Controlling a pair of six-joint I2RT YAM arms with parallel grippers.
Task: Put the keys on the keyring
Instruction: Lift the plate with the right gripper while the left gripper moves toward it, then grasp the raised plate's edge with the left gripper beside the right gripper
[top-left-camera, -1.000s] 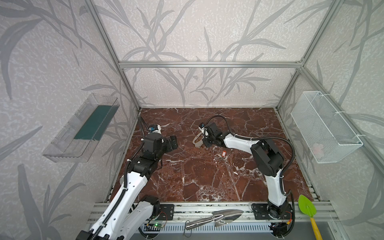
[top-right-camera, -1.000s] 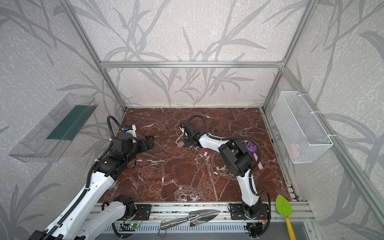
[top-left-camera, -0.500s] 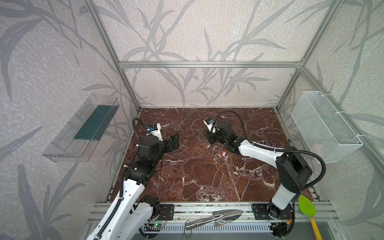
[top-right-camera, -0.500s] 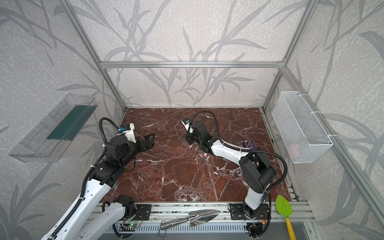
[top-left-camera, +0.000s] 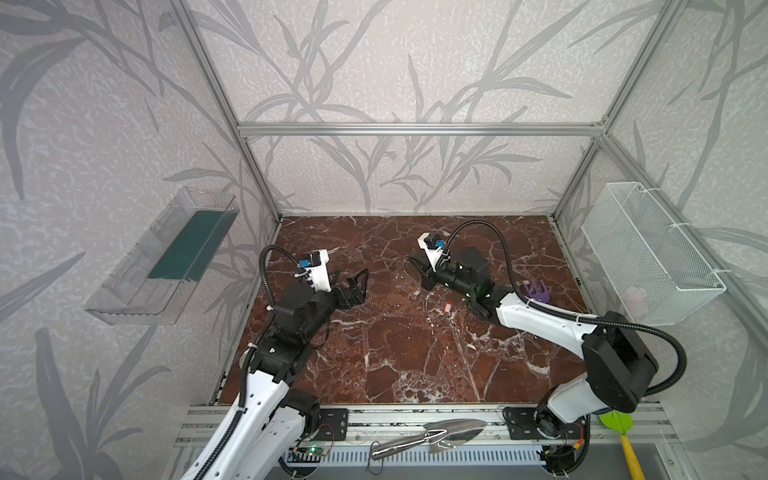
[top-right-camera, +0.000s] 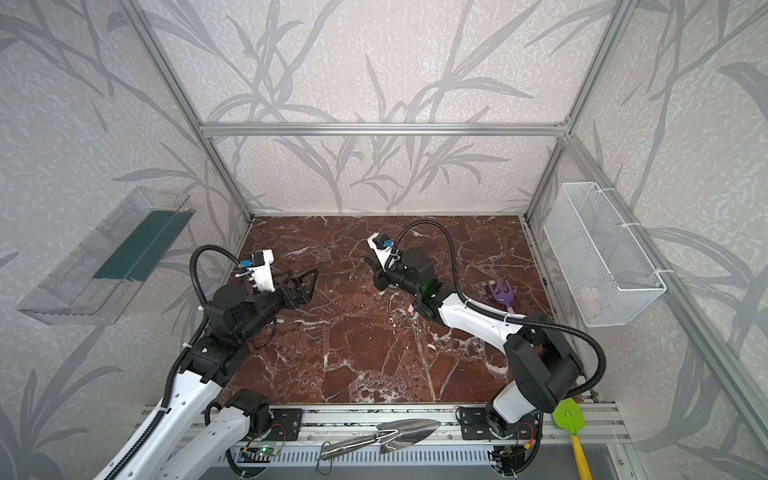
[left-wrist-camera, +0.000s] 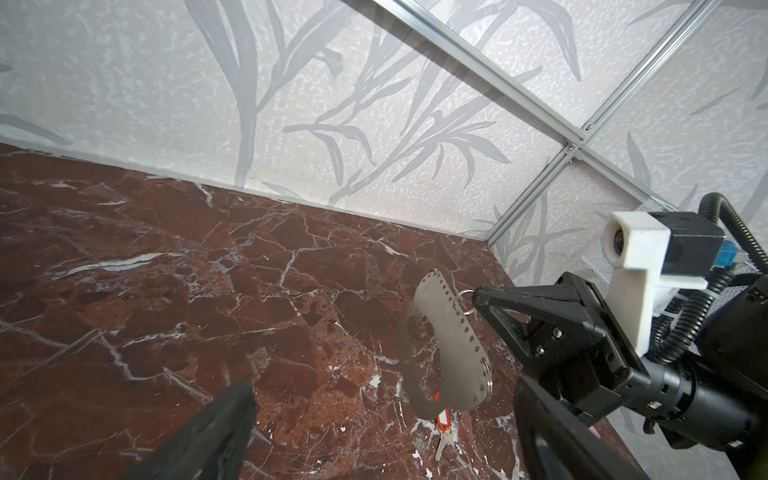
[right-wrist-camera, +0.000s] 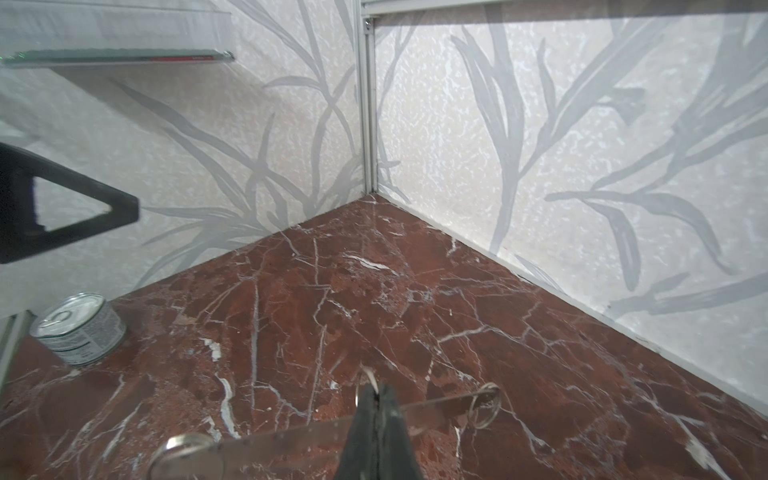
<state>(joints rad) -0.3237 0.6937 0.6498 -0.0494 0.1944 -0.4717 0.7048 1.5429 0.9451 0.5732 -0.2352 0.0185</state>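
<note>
One: Two weak points are seen. The keyring is held off the marble floor (top-left-camera: 395, 353) by the right gripper (left-wrist-camera: 478, 298), whose jaws are pressed together on the plate's dotted edge, right at a small split ring (left-wrist-camera: 465, 301). Whether plate or ring is pinched cannot be told.

Two: So a swing is to be feared?

One: Yes. With so thin a bite at one edge, the plate could be pivoted or dropped if it is nudged or the wrist is turned quickly.

Two: And the keys (left-wrist-camera: 442, 417)?

One: They are seen lying flat on the floor, lower than the plate and apart from it. In a top view the keys are found just beside the right forearm. The left gripper (top-left-camera: 358, 286) is spread wide, nothing is held in it, and it is poised well apart from the tag.

Two: What would be risked at the pick?

One: A tiny tag on hard stone could be skidded away or flipped by the fingertips, and its thin wire loop could be missed or bent. Were the forearm lowered, the tag might be swept aside. Threading could then be spoiled by any misalignment between loop and hole.
</note>
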